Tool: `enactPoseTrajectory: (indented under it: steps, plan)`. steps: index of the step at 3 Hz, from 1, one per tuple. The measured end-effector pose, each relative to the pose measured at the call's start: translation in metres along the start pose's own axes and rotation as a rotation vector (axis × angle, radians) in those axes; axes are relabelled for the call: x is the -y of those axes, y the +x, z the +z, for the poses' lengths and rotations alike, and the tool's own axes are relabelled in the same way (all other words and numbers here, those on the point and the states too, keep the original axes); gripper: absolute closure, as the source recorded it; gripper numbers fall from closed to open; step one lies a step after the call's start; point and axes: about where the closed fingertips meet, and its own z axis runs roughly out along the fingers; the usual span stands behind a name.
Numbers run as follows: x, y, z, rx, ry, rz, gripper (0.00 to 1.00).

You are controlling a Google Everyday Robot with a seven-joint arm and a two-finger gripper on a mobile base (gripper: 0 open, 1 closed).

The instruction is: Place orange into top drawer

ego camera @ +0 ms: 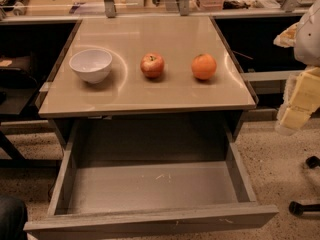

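The orange [204, 66] sits on the beige tabletop [150, 96], right of centre, with nothing touching it. The top drawer [150, 186] below the tabletop is pulled wide open; its flat scuffed grey bottom is bare and its grey front panel [150, 223] is nearest the camera. My gripper [296, 109] shows as pale yellow-white parts at the right edge of the view, off the table's right side, level with the table's front edge and well away from the orange. It holds nothing that I can see.
A red-yellow apple [152, 65] stands left of the orange and a white bowl [91, 65] stands further left. A glass barrier with metal posts [108, 1] runs behind the table. Chair casters [302, 207] rest on the speckled floor at the right.
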Motion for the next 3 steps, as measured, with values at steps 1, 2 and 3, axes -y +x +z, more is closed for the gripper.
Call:
enactPoseTrajectory:
  steps: [1, 2, 3]
  plan:
    - [0.0, 0.0, 0.0, 0.0, 0.0, 0.0, 0.0]
    - [0.01, -0.009, -0.001, -0.026, 0.025, 0.016, 0.0]
    - [0.049, -0.034, 0.015, -0.041, 0.052, 0.051, 0.0]
